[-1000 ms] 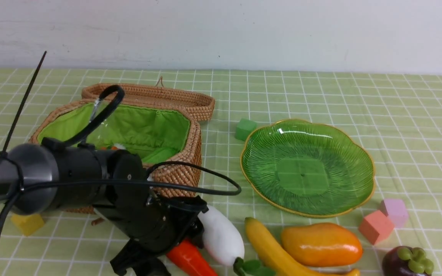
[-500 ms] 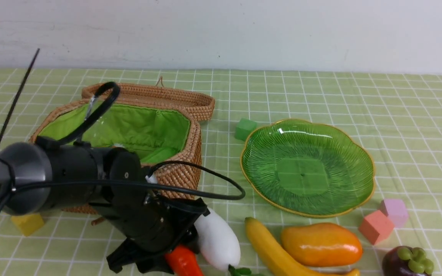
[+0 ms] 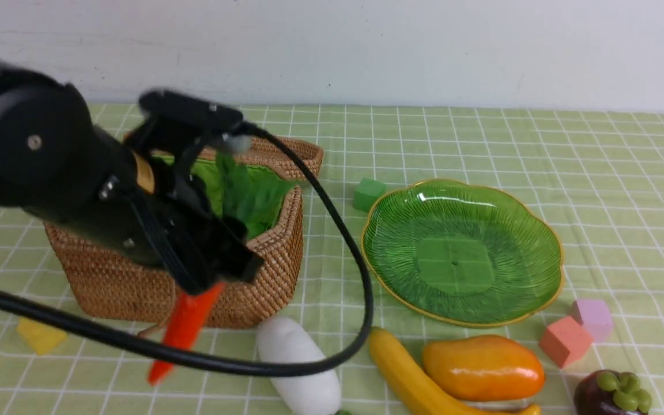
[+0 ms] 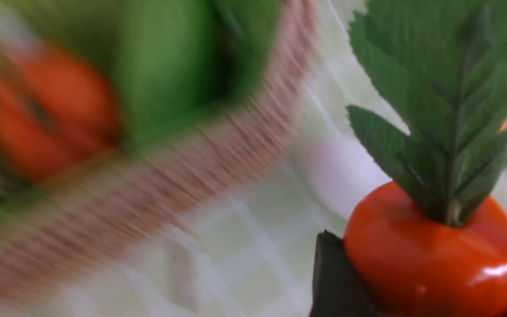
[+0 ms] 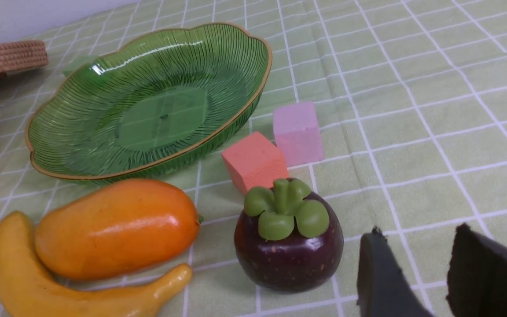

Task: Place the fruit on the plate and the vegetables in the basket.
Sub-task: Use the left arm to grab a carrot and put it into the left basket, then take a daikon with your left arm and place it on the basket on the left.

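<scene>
Step in hand: vegetables, carrot leg. The left jaws are clamped on the carrot [image 3: 185, 325] at its thick top end, just under the leaves. It hangs tip-down and tilted, clear of the bench, in front of the near wall of the basket [image 3: 268, 253], with the tip below rim level.

The left wrist view is smeared. There's an orange blob inside the basket lining, probably the pumpkin, but I can't confirm it. I can't pick out the gourd.

Next move, as I read it:
- Raise until the tip clears the rim.
- Carry it over the green lining.
- Open the jaws and drop.
- Watch the tilt, because the tip could catch the wicker edge.

The radish [image 3: 300, 363] is on the bench at the near edge, just in front of the basket, and looks like the next vegetable. The arm's cable [image 3: 361, 300] loops low above it in the front view.

No fruit has been moved:
- The plate [image 3: 557, 271], right of the basket at mid-bench, is bare.
- The banana [image 3: 401, 369] and mango [image 3: 482, 366] touch each other at the near edge.
- The mangosteen [image 5: 288, 246] sits toward the near right corner.
- The right jaws are part open with nothing between them, low and just beside the mangosteen.

Foam cubes are scattered around. The pink cube [image 3: 563, 341] and purple cube [image 3: 592, 317] sit between the plate and the mangosteen, so avoid them.

No brands, labels or readable writing anywhere.
</scene>
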